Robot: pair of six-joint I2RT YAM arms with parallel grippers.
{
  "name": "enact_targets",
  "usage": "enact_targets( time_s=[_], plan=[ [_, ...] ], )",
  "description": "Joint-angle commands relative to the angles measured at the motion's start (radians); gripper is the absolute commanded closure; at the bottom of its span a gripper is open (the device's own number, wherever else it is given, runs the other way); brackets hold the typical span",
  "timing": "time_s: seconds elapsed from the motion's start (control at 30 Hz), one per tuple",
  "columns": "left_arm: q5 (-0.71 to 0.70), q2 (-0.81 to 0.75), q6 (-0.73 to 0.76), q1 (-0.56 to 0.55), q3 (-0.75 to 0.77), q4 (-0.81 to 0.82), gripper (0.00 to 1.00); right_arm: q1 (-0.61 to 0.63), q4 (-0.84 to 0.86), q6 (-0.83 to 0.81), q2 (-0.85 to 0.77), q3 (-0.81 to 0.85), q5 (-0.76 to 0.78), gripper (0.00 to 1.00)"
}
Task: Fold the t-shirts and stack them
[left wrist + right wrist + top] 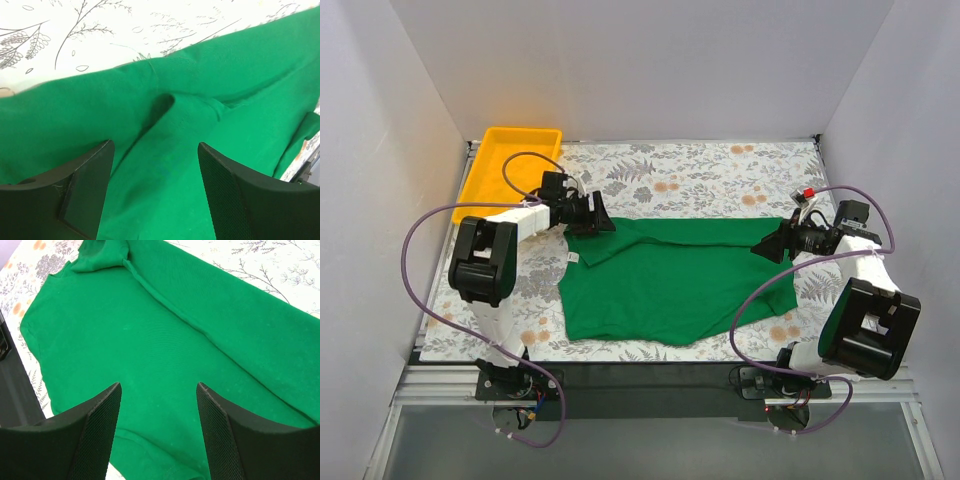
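The bright green short-sleeved cloth t-shirt (pixel 665 285) lies partly folded at the middle of the floral-printed table cover (pixel 720 175), with a small white label (pixel 573 258) at its 9 o'clock edge. The left gripper (pixel 600 215) reaches in low at the shirt's 11 o'clock corner and the right gripper (pixel 767 246) at its 2 o'clock corner. Both have their jaws spread, with nothing between them. The left wrist view shows a puckered ridge in the cloth (pixel 165 102). Only the top view shows the yellow plastic tray (pixel 485 175) at 10 o'clock.

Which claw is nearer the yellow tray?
Left. The left claw is at the left end of the t-shirt, near the yellow tray; the right claw is at its right end.
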Motion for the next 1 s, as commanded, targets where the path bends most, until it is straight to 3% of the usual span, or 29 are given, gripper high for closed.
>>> enact_targets(
  time_s=[0.0,0.47,0.7,0.83,0.97],
  plan=[
    [0.031,0.024,0.054,-0.014,0.058,-0.053,0.34,0.001,-0.013,-0.011,0.006,-0.006,-0.031,0.32],
    [0.057,0.024,0.071,-0.045,0.058,-0.070,0.40,-0.002,-0.015,-0.009,0.008,0.000,-0.028,0.32],
    [0.065,0.019,0.075,-0.054,0.062,-0.092,0.51,-0.008,-0.018,-0.009,0.008,0.000,-0.031,0.32],
    [0.062,-0.005,0.080,-0.061,0.054,-0.096,0.65,-0.014,-0.016,-0.008,0.006,0.002,-0.036,0.32],
    [0.061,-0.039,0.084,-0.066,0.032,-0.102,0.67,-0.020,-0.019,-0.006,0.003,0.000,-0.044,0.33]
  ],
)
